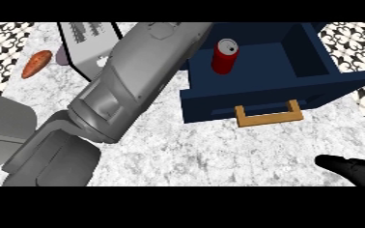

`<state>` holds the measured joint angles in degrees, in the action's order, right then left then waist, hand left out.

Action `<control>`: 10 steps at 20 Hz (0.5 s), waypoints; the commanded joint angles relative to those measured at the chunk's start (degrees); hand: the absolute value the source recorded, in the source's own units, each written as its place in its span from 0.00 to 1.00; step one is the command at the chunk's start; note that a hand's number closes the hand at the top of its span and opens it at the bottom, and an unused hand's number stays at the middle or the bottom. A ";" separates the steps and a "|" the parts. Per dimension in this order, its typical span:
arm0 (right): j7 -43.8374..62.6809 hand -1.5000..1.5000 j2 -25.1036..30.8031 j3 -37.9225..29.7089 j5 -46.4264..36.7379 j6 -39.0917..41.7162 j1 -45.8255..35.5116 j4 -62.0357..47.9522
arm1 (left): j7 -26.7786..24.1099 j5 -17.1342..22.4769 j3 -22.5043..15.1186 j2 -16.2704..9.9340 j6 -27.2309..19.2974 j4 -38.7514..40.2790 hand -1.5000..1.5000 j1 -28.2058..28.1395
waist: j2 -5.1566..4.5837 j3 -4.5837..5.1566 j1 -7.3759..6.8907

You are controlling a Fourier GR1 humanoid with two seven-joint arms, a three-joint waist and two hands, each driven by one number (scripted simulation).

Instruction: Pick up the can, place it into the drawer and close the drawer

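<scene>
The red can (225,56) stands upright inside the open blue drawer (314,58), near its left wall. The left forearm (135,72) crosses the table (214,149); its hand is hidden. The right hand (343,167), state indeterminable, shows at lower right.

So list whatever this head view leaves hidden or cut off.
- Left hand: hidden past its own grey forearm, head view.
- Right hand: cut by the right edge; finger pose unreadable.
- Purple thing beside the sweet potato: mostly covered by the grey board.
</scene>
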<state>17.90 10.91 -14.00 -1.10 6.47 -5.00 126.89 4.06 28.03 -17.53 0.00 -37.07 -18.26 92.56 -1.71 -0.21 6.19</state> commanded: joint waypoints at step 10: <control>-7.49 0.00 8.39 8.48 -21.58 1.37 -7.93 -10.08 | -3.07 6.26 1.44 0.00 -0.45 0.40 0.00 1.26 | -0.07 0.08 -2.26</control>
<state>12.21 16.92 -7.81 -16.24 7.90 -10.22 120.87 1.35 33.20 -16.34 0.00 -37.48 -18.26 92.72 -1.84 -0.14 4.95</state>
